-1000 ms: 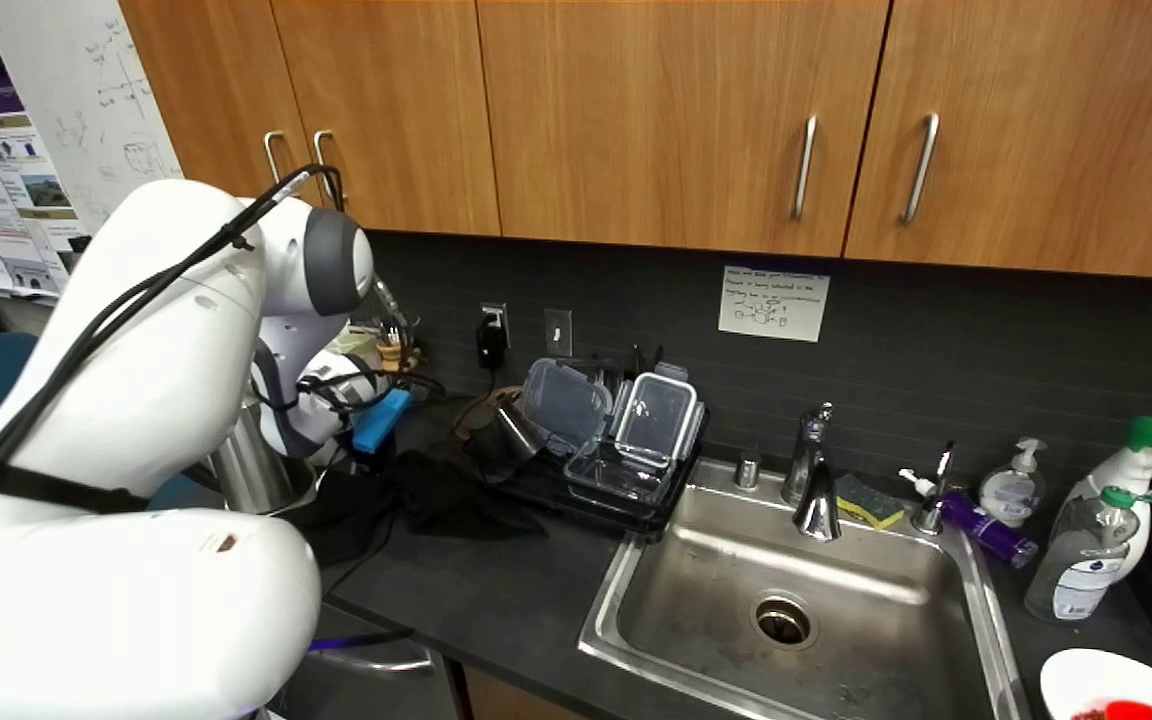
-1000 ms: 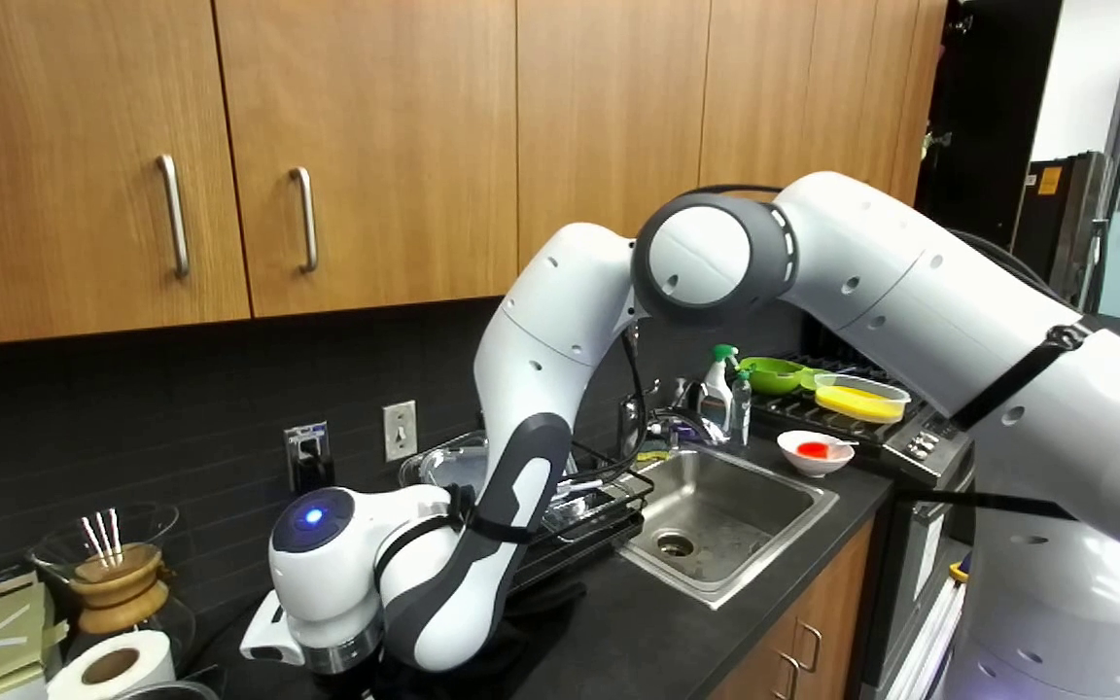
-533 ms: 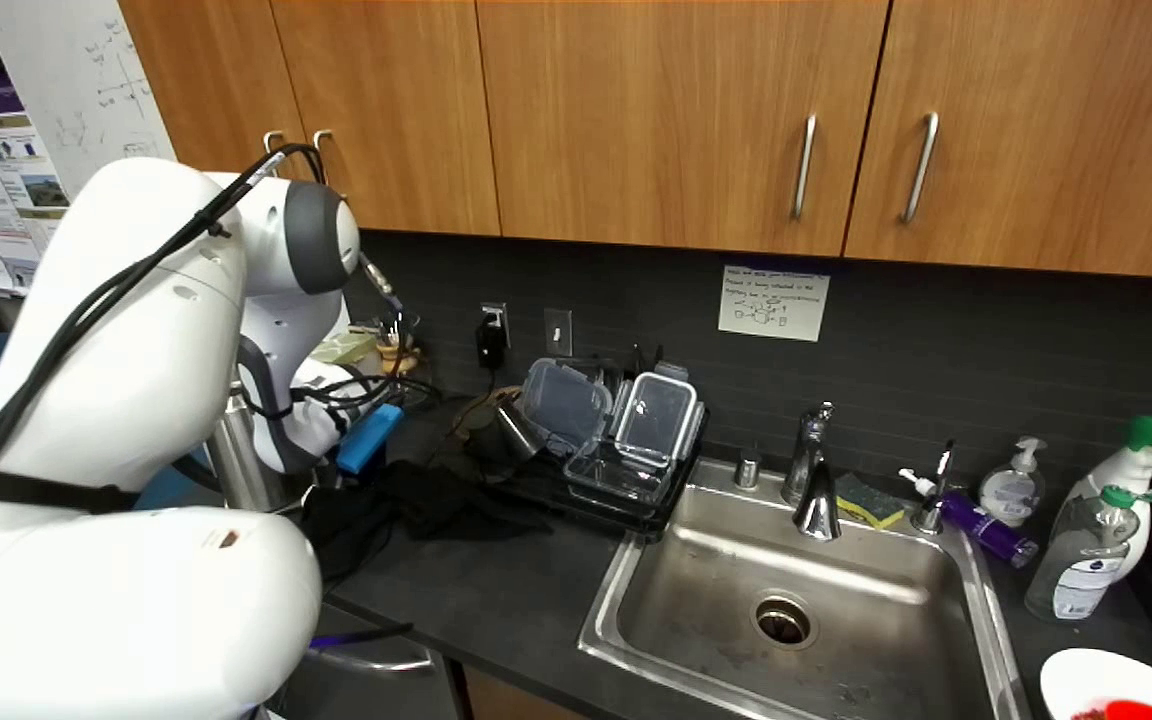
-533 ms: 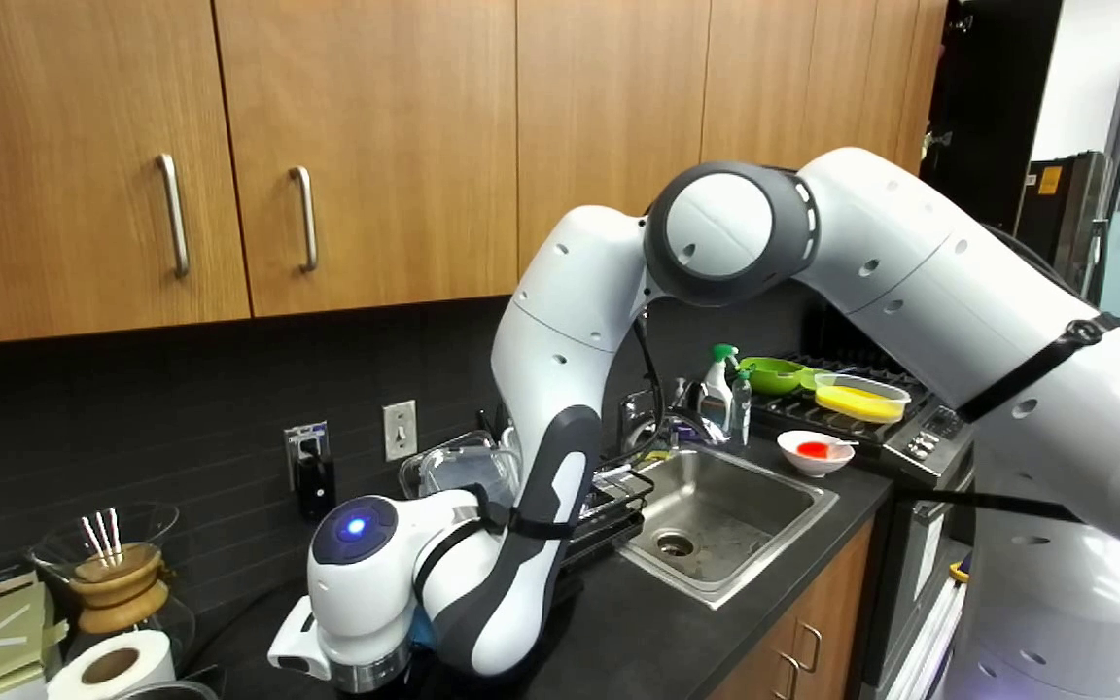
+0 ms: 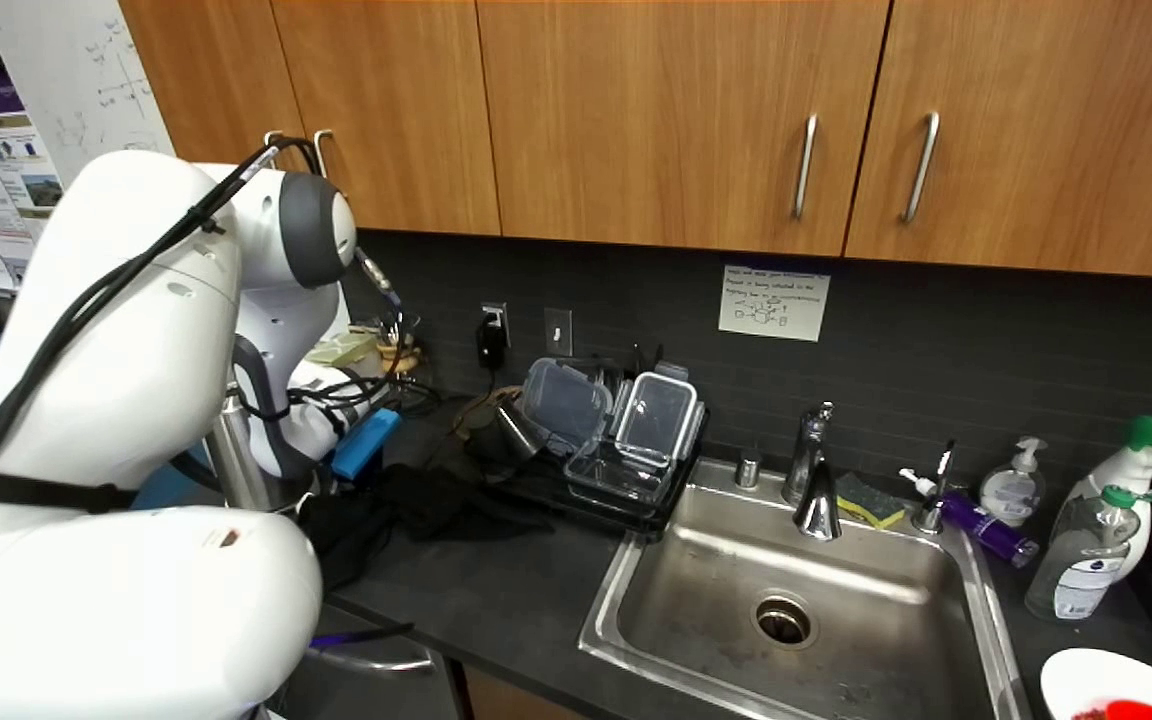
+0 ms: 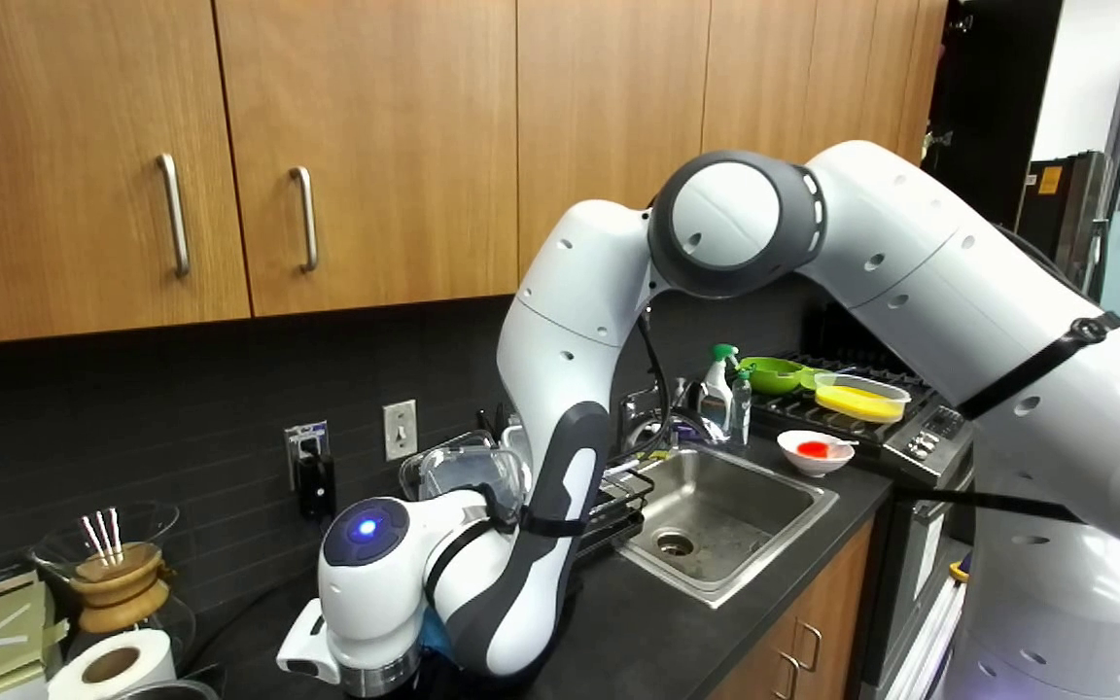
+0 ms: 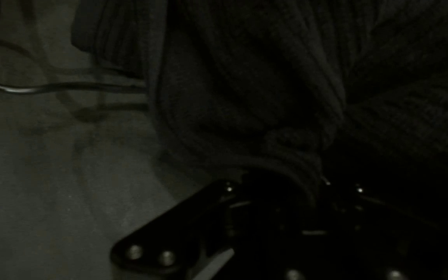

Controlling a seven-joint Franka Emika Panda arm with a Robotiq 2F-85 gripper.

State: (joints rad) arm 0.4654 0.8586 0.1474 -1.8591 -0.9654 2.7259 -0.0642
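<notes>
Your gripper (image 7: 294,190) sits at the lower edge of a dark ribbed cloth (image 7: 243,97) in the dim wrist view, a gathered fold running down into the gap between its fingers (image 7: 193,212). In this light you cannot tell whether they are pinching the fabric or standing spread around it; in both exterior views the fingertips are out of sight. Left of the cloth in the wrist view, a thin glossy cord or rod (image 7: 18,90) crosses a gray surface (image 7: 72,175) and meets the fabric's edge. In an exterior view, the cloth (image 5: 466,505) lies rumpled on the dark countertop (image 5: 496,590), between your robot arm (image 5: 106,350) and a black dish rack (image 5: 648,524) loaded with clear containers (image 5: 621,472). A blue block (image 5: 366,445) shows at the arm's wrist, near a steel vessel (image 5: 236,460) partly hidden by the arm. Beside the rack is the stainless sink (image 5: 706,610), a green-and-yellow sponge (image 5: 869,505) behind its faucet (image 5: 814,480). A white bowl (image 6: 813,467) with red contents stands between sink and stove, while a wood-collared coffee maker (image 6: 118,588) and a paper roll (image 6: 144,663) stand near the arm's lit end.
</notes>
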